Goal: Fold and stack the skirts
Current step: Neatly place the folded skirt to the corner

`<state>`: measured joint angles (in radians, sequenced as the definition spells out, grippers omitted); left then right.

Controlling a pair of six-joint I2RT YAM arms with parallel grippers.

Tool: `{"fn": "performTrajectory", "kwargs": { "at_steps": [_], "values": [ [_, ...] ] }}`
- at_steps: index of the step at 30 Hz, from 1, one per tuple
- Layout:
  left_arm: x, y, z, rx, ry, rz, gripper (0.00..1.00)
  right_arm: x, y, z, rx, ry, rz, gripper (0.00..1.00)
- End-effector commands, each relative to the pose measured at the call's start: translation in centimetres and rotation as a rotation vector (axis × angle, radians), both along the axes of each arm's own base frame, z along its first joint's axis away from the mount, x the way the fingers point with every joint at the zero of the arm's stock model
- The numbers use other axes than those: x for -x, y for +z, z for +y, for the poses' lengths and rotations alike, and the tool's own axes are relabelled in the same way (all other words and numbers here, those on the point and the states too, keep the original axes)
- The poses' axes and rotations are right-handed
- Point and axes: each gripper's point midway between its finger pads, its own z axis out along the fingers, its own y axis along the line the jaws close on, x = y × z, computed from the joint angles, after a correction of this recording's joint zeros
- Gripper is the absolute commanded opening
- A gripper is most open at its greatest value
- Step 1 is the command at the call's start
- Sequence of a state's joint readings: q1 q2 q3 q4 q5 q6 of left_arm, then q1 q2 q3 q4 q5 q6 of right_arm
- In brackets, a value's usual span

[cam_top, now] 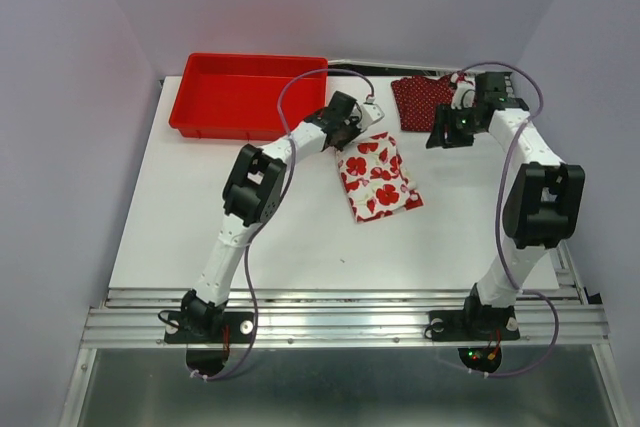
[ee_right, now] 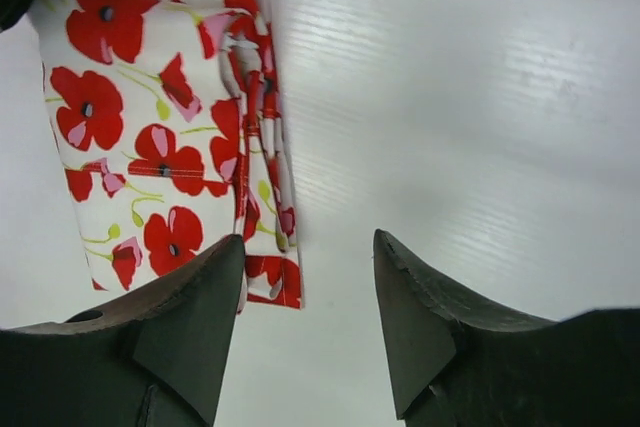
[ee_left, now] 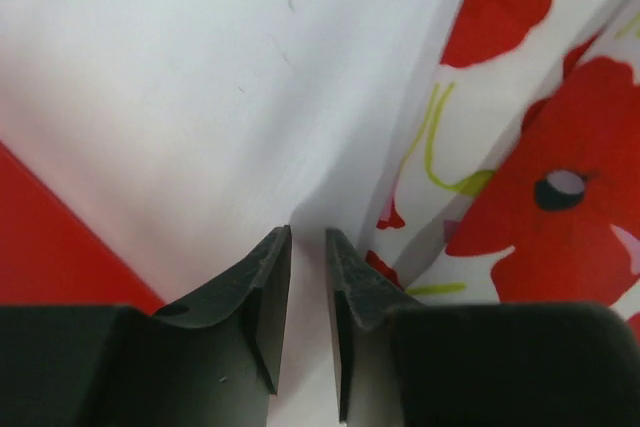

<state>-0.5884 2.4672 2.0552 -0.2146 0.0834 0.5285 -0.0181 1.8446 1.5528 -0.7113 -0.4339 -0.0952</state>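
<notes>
With the flowered skirt point(cam_top: 378, 179) folded at the bench point(cam_top: 200, 227) centre, left tool point(ee_left: 308, 235) barely parted, right tool point(ee_right: 308, 239) wide, both empty, we judge this same skirt comes next, needing a hem grasp.

The left arm point(cam_top: 250, 187) and the right arm point(cam_top: 540, 202) both have white links and bulky black joint housings. A thin purple cable point(cam_top: 280, 105) runs in loops along each one. Each base point(cam_top: 195, 325) is black, and small green and red lights point(cam_top: 480, 353) glow at the right one. The right gripper point(ee_right: 309, 237) has matt black fingers point(ee_right: 190, 327) that narrow to a blunt tip.
</notes>
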Motion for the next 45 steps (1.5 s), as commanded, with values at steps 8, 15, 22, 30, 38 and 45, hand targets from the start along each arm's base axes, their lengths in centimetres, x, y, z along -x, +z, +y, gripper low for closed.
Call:
{"fn": "performTrajectory", "kwargs": {
  "at_steps": [8, 15, 22, 30, 38, 45],
  "values": [
    [12.2, 1.9, 1.5, -0.039, -0.009, 0.237, 0.18, 6.1, 0.4, -7.1, -0.104, -0.179, 0.171, 0.62],
    [21.4, 2.6, 1.8, 0.141, -0.013, 0.477, 0.13, 10.9, -1.2, -5.8, -0.193, -0.177, 0.267, 0.70],
    [21.9, 9.8, 3.2, 0.405, 0.064, 0.377, 0.30, 12.2, -4.2, -3.9, -0.305, -0.198, 0.337, 0.70],
    [19.0, 14.9, 1.8, 0.433, -0.080, 0.199, 0.44, 11.4, -7.7, -2.7, -0.431, -0.315, 0.369, 0.69],
    [19.2, 13.4, 0.5, 0.381, -0.154, 0.112, 0.63, 10.8, -10.5, -1.7, -0.374, -0.342, 0.381, 0.65],
    [21.5, 13.4, -2.6, 0.348, -0.298, 0.004, 0.64, 7.7, -10.5, -1.5, -0.338, -0.345, 0.323, 0.35]
  ]
}}
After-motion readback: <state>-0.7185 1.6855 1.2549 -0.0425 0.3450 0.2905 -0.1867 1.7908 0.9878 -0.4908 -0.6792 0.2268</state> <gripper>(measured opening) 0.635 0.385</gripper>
